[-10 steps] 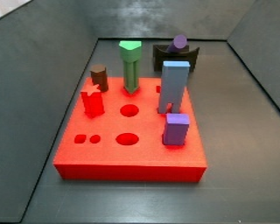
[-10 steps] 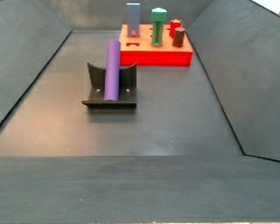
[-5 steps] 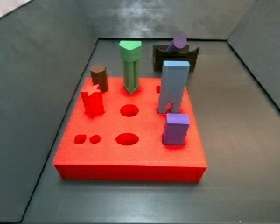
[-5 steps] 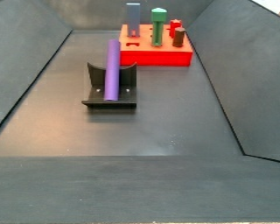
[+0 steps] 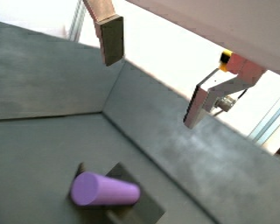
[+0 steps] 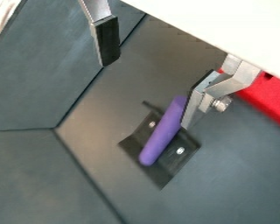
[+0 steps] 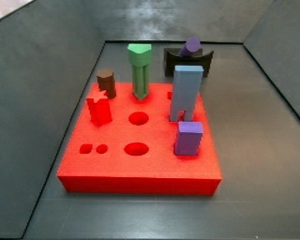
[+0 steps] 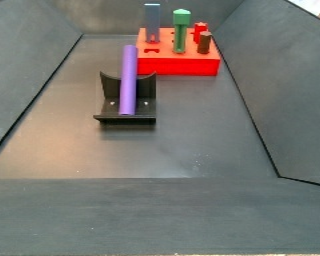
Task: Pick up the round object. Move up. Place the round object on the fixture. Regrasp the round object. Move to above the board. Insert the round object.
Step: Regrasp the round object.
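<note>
The round object is a long purple cylinder (image 8: 128,78). It leans on the fixture (image 8: 125,112), a dark L-shaped bracket on the floor in front of the red board (image 8: 176,64). In a side view only its top (image 7: 193,44) shows, behind the board (image 7: 140,155). My gripper (image 6: 150,94) is open and empty, well above the cylinder (image 6: 164,133) and fixture (image 6: 166,166). It is also open in a wrist view (image 5: 150,92), with the cylinder's end (image 5: 102,189) below. The gripper does not show in either side view.
The board carries a tall green piece (image 7: 140,70), a blue block (image 7: 187,89), a purple block (image 7: 187,139), a red piece (image 7: 98,111) and a brown piece (image 7: 106,84). Round holes (image 7: 138,119) are open in it. Sloped grey walls enclose the floor.
</note>
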